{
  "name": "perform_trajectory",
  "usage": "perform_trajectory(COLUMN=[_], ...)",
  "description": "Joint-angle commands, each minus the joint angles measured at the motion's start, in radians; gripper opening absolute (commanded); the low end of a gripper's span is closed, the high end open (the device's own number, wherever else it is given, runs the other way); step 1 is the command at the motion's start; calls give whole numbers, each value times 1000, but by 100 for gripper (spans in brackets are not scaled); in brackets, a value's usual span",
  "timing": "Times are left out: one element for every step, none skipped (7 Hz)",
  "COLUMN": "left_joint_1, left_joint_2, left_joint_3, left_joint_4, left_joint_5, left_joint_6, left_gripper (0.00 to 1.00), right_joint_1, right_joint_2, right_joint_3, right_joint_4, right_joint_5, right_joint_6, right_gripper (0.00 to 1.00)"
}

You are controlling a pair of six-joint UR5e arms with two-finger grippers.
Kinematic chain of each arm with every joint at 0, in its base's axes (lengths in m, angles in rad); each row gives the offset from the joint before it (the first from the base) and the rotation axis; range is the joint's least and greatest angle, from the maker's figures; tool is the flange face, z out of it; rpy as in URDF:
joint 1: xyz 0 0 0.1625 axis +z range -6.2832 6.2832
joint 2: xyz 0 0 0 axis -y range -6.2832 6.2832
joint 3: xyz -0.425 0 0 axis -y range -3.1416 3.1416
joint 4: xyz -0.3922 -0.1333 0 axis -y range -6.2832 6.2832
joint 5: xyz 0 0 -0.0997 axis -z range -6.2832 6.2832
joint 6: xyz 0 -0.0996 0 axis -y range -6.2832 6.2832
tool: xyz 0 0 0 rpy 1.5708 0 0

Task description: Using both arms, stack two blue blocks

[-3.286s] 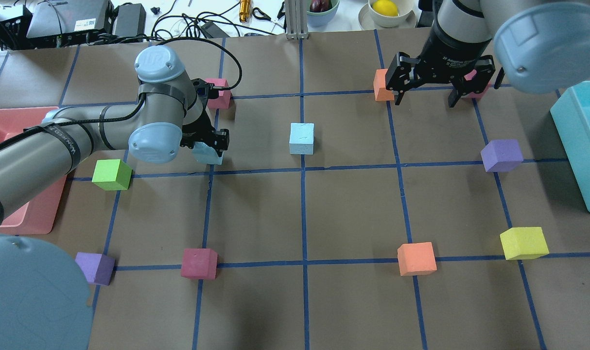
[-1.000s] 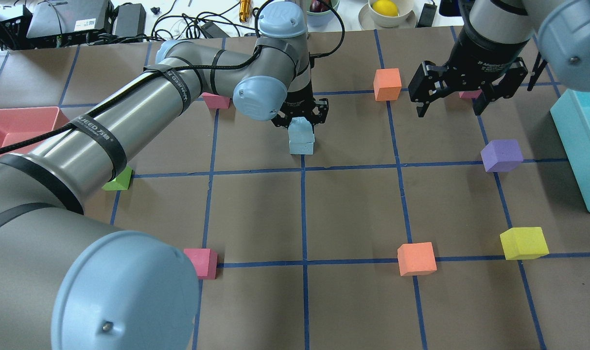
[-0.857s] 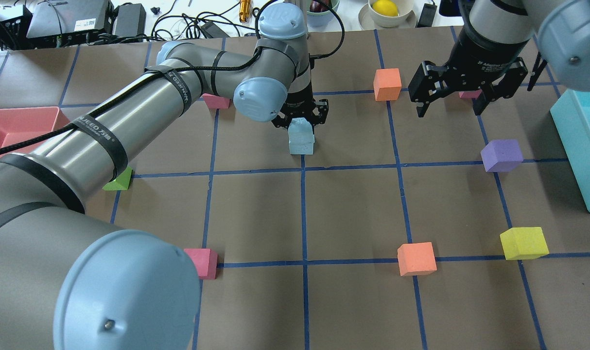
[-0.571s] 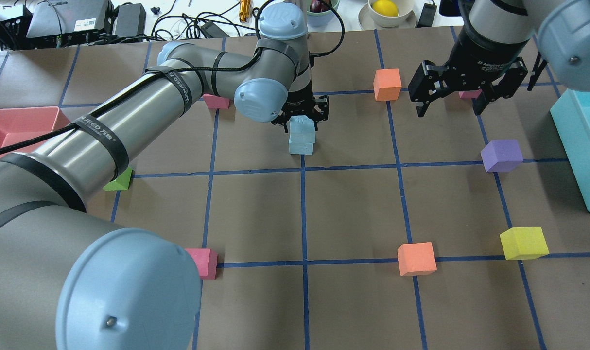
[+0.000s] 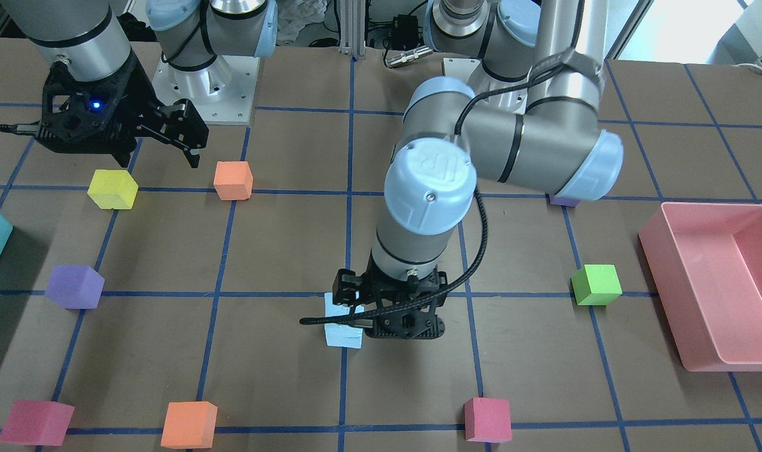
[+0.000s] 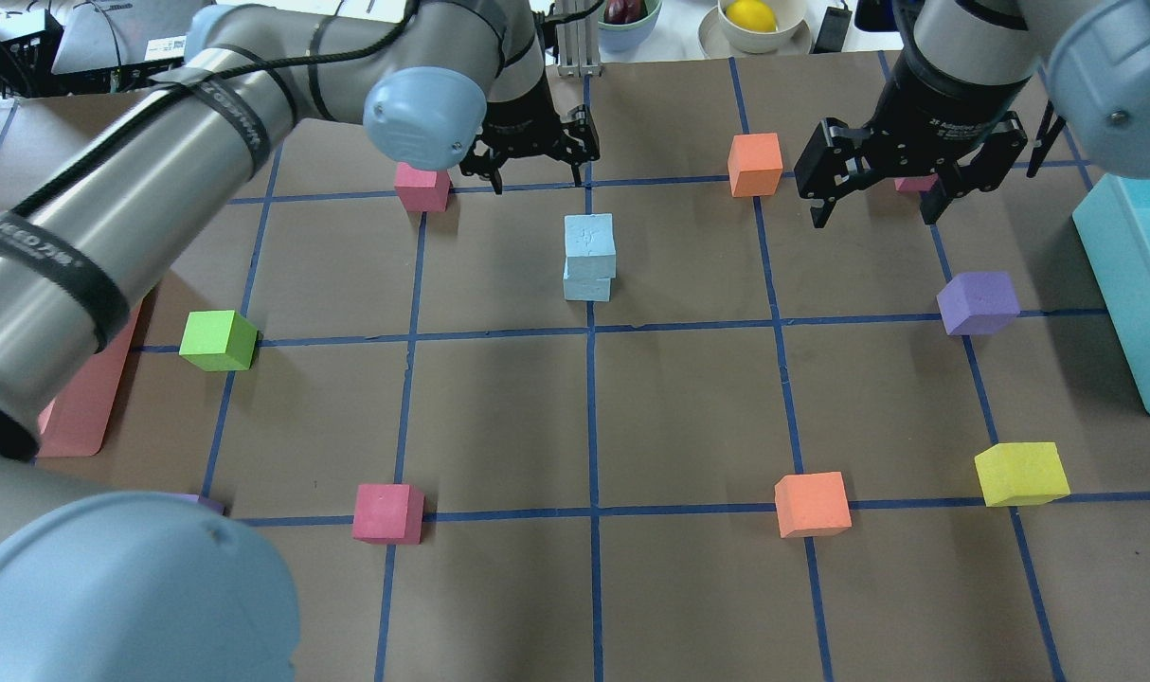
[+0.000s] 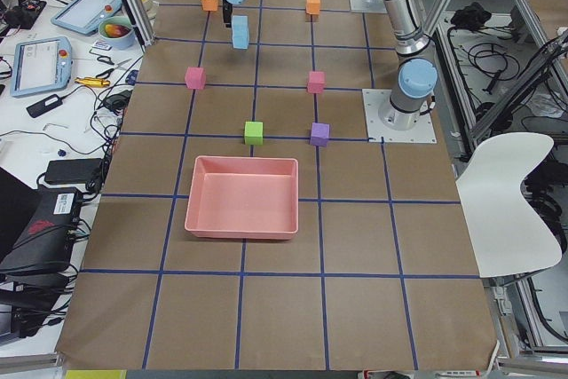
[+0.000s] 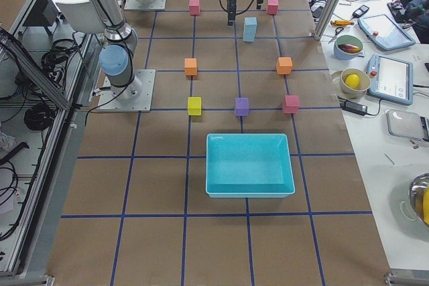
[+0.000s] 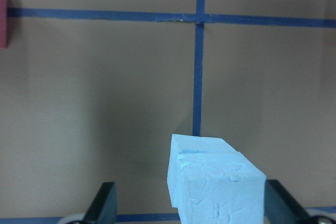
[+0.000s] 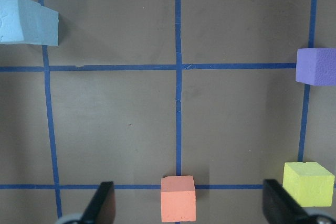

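Two pale blue blocks stand stacked near the table's middle, the top block (image 6: 590, 241) on the bottom block (image 6: 587, 287), turned a little out of line. My left gripper (image 6: 539, 180) is open and empty, raised above and beyond the stack. In the left wrist view the stack (image 9: 218, 187) sits low between the spread fingers (image 9: 105, 205). In the front-facing view the left gripper hides part of the stack (image 5: 342, 329). My right gripper (image 6: 873, 213) is open and empty at the far right. Its wrist view shows the stack (image 10: 29, 19) at the top left.
Other cubes lie on the grid: orange (image 6: 755, 164), purple (image 6: 978, 303), yellow (image 6: 1020, 474), orange (image 6: 812, 504), pink (image 6: 387, 512), green (image 6: 217, 340), pink (image 6: 422, 186). A teal bin (image 6: 1134, 275) stands at the right edge and a pink tray (image 5: 713, 282) at the left.
My left gripper carried a blue block onto the other one, let go of it and rose away toward the far side. The right gripper has barely moved.
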Motion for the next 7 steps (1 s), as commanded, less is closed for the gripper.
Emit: perform_trajectory(left_joint_1=[63,92,114,134,164,207,252], left_joint_2=[148,217,281,336,417,470,490], left_joint_3=[1,1,-8,-14,-37,-71,-127], left_joint_4=[-176,-225,-316,-395,-526,-527,-492], left_joint_5=[1,2,5,16,50,53,48], left_joint_6=[103,161,213,276,317,383,405], left_gripper=[100,100,100,100,100,100,100], right_joint_1=[-1,-1,-1,-2,-1,-1,-1], right_joint_2=[0,0,2,2,0,0,0], right_joint_3=[0,0,0,0,0,-2,-2], right_joint_4=[-2,-2,-3,-3,-3,-5,-9], right_joint_5=[-1,0,-1,-3,-3,-3,-3], right_joint_6=[-1,0,0,-1,0,-1,0], right_gripper=[100,100,100,100,100,100,100])
